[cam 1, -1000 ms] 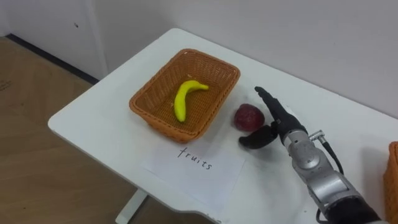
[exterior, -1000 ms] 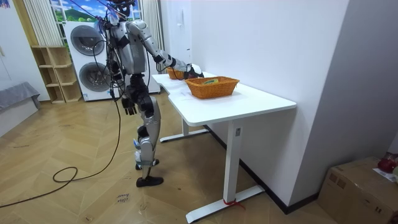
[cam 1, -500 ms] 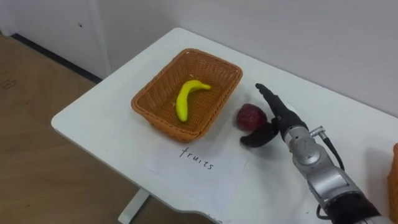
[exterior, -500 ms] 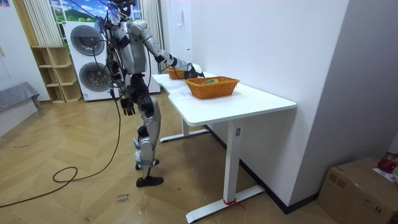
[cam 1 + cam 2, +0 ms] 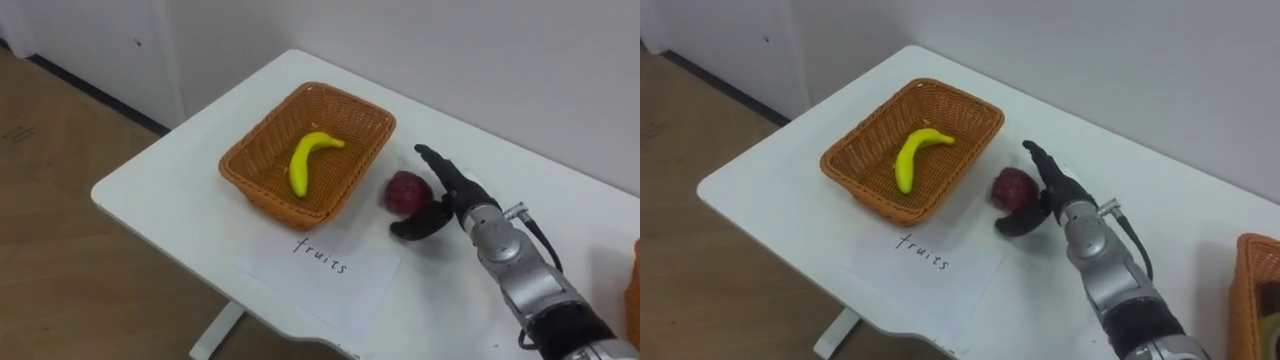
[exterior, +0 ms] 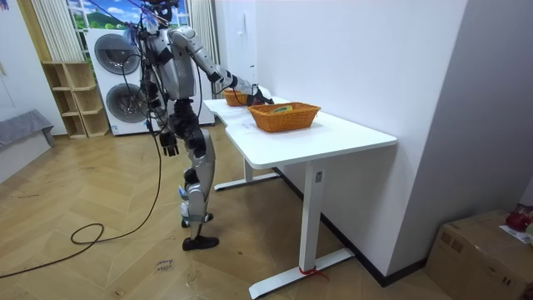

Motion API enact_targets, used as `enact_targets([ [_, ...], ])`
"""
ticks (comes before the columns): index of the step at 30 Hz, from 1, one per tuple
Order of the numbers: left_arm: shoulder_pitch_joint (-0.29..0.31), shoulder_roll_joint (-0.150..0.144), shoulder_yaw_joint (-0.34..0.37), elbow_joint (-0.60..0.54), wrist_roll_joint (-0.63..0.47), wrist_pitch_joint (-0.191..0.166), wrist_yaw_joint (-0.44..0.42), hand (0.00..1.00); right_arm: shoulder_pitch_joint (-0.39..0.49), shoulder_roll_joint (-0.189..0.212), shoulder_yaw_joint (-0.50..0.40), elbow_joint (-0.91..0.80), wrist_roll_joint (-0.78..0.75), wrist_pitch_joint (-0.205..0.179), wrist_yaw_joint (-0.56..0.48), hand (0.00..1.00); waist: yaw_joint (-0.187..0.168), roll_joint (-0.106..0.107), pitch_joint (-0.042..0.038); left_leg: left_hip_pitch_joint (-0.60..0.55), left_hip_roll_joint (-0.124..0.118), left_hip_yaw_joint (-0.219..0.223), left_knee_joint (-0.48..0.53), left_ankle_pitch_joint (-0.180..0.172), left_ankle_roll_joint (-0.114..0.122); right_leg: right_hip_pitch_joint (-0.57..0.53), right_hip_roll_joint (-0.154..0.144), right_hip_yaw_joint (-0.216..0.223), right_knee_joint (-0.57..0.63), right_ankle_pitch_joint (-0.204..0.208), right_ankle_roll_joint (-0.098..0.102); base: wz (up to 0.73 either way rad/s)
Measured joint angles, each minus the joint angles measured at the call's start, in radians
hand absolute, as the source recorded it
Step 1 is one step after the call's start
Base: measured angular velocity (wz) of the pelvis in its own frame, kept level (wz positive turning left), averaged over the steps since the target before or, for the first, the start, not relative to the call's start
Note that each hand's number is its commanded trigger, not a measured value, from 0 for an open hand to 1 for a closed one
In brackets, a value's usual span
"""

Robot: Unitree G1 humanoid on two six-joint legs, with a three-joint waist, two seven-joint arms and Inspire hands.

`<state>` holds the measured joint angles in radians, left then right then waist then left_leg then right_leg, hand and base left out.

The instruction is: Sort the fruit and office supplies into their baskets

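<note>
The apple point(image 5: 405, 191) lies on the table point(image 5: 180, 180), just beside the basket point(image 5: 258, 187) that holds the banana point(image 5: 309, 160). The right hand point(image 5: 453, 196) is spread, with the apple between its straight fingers and its thumb.

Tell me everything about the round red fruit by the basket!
The red fruit is round, dark red and looks whole. It sits on the white table, outside the wicker basket, close by its right wall. The right hand is open around its right side, straight fingers behind it, thumb in front; whether they touch is unclear.
</note>
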<state>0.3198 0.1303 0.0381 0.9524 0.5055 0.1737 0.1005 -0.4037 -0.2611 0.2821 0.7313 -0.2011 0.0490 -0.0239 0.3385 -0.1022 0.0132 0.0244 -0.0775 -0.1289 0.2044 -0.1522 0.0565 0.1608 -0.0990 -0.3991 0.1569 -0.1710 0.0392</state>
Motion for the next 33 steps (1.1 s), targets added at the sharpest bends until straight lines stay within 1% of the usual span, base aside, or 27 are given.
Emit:
enact_targets([
  [1,0.001,0.001,0.000,0.003,0.000,0.003,0.000,0.00,-0.001,-0.002,0.000,0.002,0.000,0.007,0.006,0.00,0.000,0.000,0.0000,0.000,0.000,0.000,0.000,0.000,0.000,0.000,0.000,0.000,0.000,0.000,0.000,0.00],
  [5,0.002,0.007,0.000,0.010,-0.001,0.012,0.000,0.00,-0.014,-0.006,0.000,0.036,0.000,0.011,0.031,0.00,-0.002,-0.001,0.0010,0.005,0.000,-0.004,0.001,0.000,0.000,0.013,0.001,0.003,-0.002,0.000,0.000,0.02],
  [6,0.000,0.007,-0.001,0.010,-0.001,0.013,-0.001,0.00,-0.014,-0.008,0.000,0.038,0.001,0.012,0.035,0.02,-0.002,-0.001,0.0012,0.005,0.000,-0.004,0.001,0.000,0.000,0.014,0.001,0.001,-0.002,0.000,0.000,0.06],
  [7,-0.001,0.009,-0.001,0.011,-0.001,0.015,-0.003,0.00,-0.014,-0.010,0.001,0.038,0.001,0.014,0.048,0.90,-0.002,-0.002,0.0019,0.004,0.000,-0.005,0.001,0.000,-0.001,0.013,0.001,0.000,-0.002,0.000,0.000,0.00],
  [8,-0.003,0.011,-0.001,0.012,-0.001,0.017,-0.003,0.00,-0.016,-0.013,0.004,0.039,0.001,0.015,0.065,1.00,0.000,-0.003,0.0021,0.004,0.000,-0.005,0.001,0.000,-0.001,0.013,0.001,0.000,-0.002,0.000,0.000,0.00],
  [11,-0.014,0.019,-0.001,0.023,0.000,0.017,-0.004,0.00,-0.019,-0.017,0.010,0.040,0.001,0.017,0.102,1.00,-0.001,-0.003,0.0025,0.004,0.000,-0.008,0.001,0.000,-0.001,0.014,0.002,-0.005,-0.002,0.000,0.000,0.01],
  [15,-0.032,0.026,-0.001,0.040,0.008,0.020,-0.004,0.00,-0.035,-0.035,0.012,0.044,0.000,0.021,0.096,1.00,0.002,-0.005,0.0035,0.004,-0.001,-0.012,0.002,-0.003,-0.006,0.011,0.002,-0.013,-0.005,0.000,0.000,0.04],
  [17,-0.040,0.032,-0.003,0.041,0.008,0.023,-0.004,0.00,-0.050,-0.050,0.016,0.056,-0.005,0.027,0.097,1.00,0.011,-0.010,0.0065,0.004,0.000,-0.013,0.002,-0.003,-0.006,0.012,0.003,-0.016,-0.006,0.000,0.000,0.00],
  [19,-0.048,0.040,-0.002,0.044,0.008,0.023,-0.004,0.00,-0.051,-0.060,0.018,0.061,-0.017,0.029,0.097,1.00,0.024,-0.016,0.0063,0.005,0.000,-0.014,0.002,-0.003,-0.005,0.012,0.005,-0.017,-0.006,0.000,0.000,0.00],
  [21,-0.053,0.046,-0.001,0.050,0.009,0.024,-0.005,0.00,-0.059,-0.059,0.020,0.072,-0.047,0.030,0.097,1.00,0.031,-0.021,0.0045,0.006,0.000,-0.014,0.002,-0.003,-0.005,0.013,0.006,-0.019,-0.006,0.000,0.000,0.00],
  [23,-0.054,0.047,-0.001,0.050,0.010,0.024,-0.006,0.00,-0.068,-0.060,0.023,0.080,-0.070,0.039,0.097,1.00,0.040,-0.022,0.0048,0.006,0.000,-0.014,0.001,-0.004,-0.005,0.012,0.006,-0.020,-0.007,0.000,0.000,0.00],
  [26,-0.057,0.047,0.001,0.051,0.010,0.024,-0.007,0.00,-0.068,-0.053,0.025,0.085,-0.084,0.042,0.105,1.00,0.051,-0.023,0.0047,0.014,0.002,-0.014,-0.001,-0.005,-0.004,0.013,0.005,-0.019,-0.007,0.000,0.000,0.00],
  [33,-0.063,0.046,0.019,0.062,0.009,0.023,-0.015,0.00,-0.068,-0.046,0.020,0.095,-0.078,0.044,0.108,1.00,0.054,-0.023,0.0049,0.015,0.003,-0.013,-0.006,-0.005,-0.004,0.014,0.005,-0.017,-0.007,0.000,0.000,0.00],
])
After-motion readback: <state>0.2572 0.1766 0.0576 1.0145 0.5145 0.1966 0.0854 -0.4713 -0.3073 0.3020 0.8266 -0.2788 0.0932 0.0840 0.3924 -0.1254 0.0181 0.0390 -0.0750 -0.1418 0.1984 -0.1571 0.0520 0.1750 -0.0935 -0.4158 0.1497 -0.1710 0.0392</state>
